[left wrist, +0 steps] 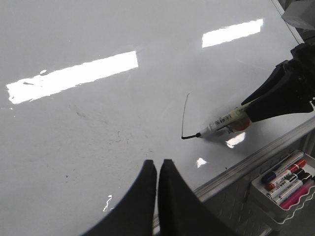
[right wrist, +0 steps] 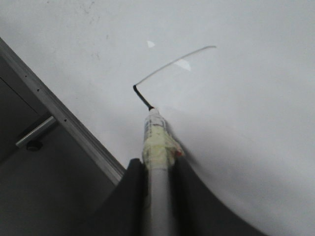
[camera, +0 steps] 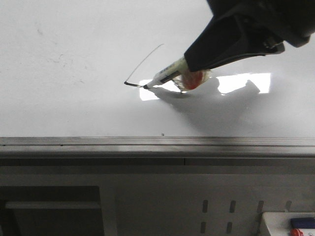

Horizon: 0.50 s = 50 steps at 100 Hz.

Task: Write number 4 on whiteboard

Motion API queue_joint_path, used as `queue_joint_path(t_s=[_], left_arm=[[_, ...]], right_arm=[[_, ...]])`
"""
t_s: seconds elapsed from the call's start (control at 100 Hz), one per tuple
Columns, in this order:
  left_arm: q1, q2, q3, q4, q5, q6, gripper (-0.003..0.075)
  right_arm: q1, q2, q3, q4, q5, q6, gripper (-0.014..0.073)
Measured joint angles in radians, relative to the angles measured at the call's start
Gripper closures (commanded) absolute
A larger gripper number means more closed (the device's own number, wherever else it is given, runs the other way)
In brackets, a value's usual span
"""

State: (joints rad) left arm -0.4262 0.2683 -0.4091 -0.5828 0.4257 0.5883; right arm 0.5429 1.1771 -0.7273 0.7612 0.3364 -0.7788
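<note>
1. The right black gripper (camera: 194,64) is cut off by the front view's top edge; its fingers are clamped on a white taped marker pen (camera: 167,73).
2. The left black gripper (left wrist: 157,169) has its fingers together, holding nothing.
3. The number 4 (camera: 140,69) is unfinished: a thin slanted stroke and short crossbar start, near the glossy white whiteboard's (camera: 74,88) grey-railed front edge.

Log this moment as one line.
right fingers: shut on marker | tip on whiteboard | 4: slant done, crossbar begun | left fingers: shut, idle
</note>
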Motion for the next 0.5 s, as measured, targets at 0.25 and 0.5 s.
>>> queue_joint_path(t_s=[0.25, 0.5], left_arm=[[0.0, 0.0, 0.0, 0.0, 0.0, 0.0, 0.0741], [0.0, 0.0, 0.0, 0.0, 0.0, 0.0, 0.0741]], right_arm=[[-0.169, -0.095, 0.009, -0.002, 0.122, 0.0, 0.0637], [-0.263, -0.138, 0.009, -0.002, 0.174, 0.0, 0.0637]])
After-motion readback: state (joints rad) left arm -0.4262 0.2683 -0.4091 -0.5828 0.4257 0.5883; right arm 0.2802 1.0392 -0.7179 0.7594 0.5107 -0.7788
